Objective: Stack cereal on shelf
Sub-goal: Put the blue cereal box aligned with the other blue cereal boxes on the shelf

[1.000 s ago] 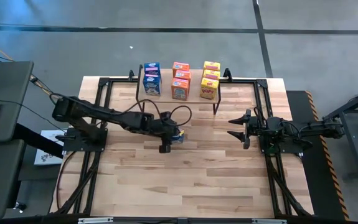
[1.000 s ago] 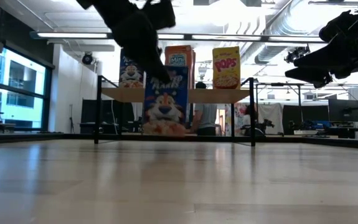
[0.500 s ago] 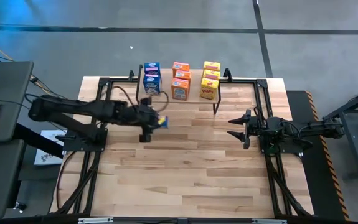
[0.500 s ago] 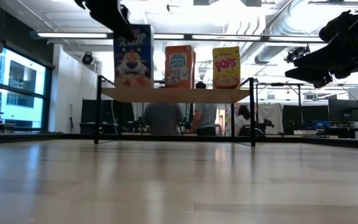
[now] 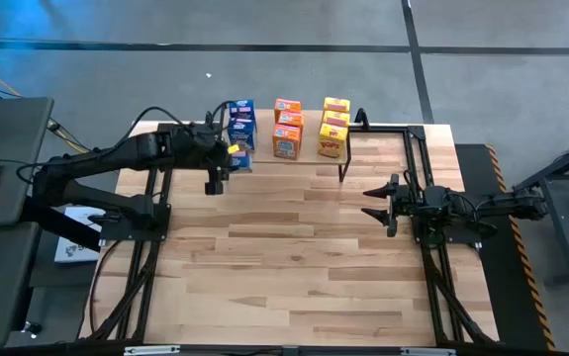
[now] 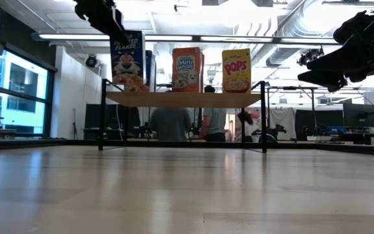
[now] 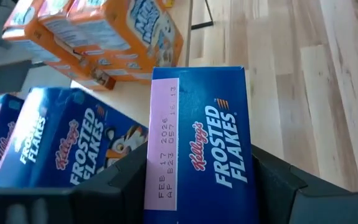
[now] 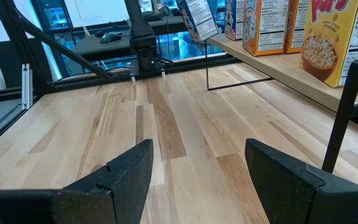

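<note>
Open workshop beyond, with ceiling strip lights, ducts, monitors and a person (image 6: 171,123) standing behind the shelf. Pale butcher-block bench (image 5: 294,267) of narrow glued wood strips, smooth and matte, framed by black metal rails.

At the far edge, the shelf (image 6: 183,99): thin light wood plank on slim black wire legs. On it, small rectangular cardboard cereal boxes with glossy printed faces, in three rows: blue boxes (image 5: 241,121), orange boxes (image 5: 287,127), yellow boxes (image 5: 334,127). From bench level, an orange Mini-Wheats front (image 6: 187,69) and a yellow Pops front (image 6: 237,70) standing upright side by side on the plank.

Left gripper (image 5: 227,158) reaching to the shelf's front left corner, clamped on a blue Frosted Flakes box (image 7: 197,143), dark fingers (image 7: 278,180) pressed against both of its broad faces. Box held upright, at the front of the blue row, just beside the next blue box; its base is clear of the plank. Pink date strip along its top flap, sharp folded edges, no dents.

Right gripper (image 5: 373,203) well apart from the shelf, hovering above the bench's right side, black wedge-shaped fingers (image 8: 126,171) spread and holding nothing.
</note>
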Available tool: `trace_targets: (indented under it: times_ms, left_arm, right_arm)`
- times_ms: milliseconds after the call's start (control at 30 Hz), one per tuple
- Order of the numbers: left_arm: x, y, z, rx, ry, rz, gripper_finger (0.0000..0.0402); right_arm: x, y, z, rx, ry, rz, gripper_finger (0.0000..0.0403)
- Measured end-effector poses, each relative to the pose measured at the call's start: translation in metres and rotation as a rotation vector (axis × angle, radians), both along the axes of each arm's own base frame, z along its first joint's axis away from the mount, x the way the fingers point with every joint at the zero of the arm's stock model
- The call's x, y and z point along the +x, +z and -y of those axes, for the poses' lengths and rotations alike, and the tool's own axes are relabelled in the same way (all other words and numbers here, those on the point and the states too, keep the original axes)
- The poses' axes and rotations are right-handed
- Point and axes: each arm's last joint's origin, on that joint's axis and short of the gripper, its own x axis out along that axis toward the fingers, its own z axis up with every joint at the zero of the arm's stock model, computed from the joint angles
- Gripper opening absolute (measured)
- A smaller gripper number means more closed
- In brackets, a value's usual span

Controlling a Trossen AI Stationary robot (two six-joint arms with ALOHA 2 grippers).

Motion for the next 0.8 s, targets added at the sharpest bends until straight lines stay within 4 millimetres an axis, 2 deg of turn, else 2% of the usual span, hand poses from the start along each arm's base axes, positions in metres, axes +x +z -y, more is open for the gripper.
trace_targets:
  times_ms: [267, 800]
  left_arm:
    - [-0.006, 0.001, -0.023, -0.01, -0.018, 0.011, 0.0199]
    - [0.0, -0.004, -0.045, 0.021, -0.024, 0.013, 0.0199]
  right_arm:
    - [0.0, 0.0, 0.0, 0.0, 0.0, 0.0, 0.0248]
    - [0.0, 0.0, 0.0, 0.0, 0.0, 0.0, 0.0248]
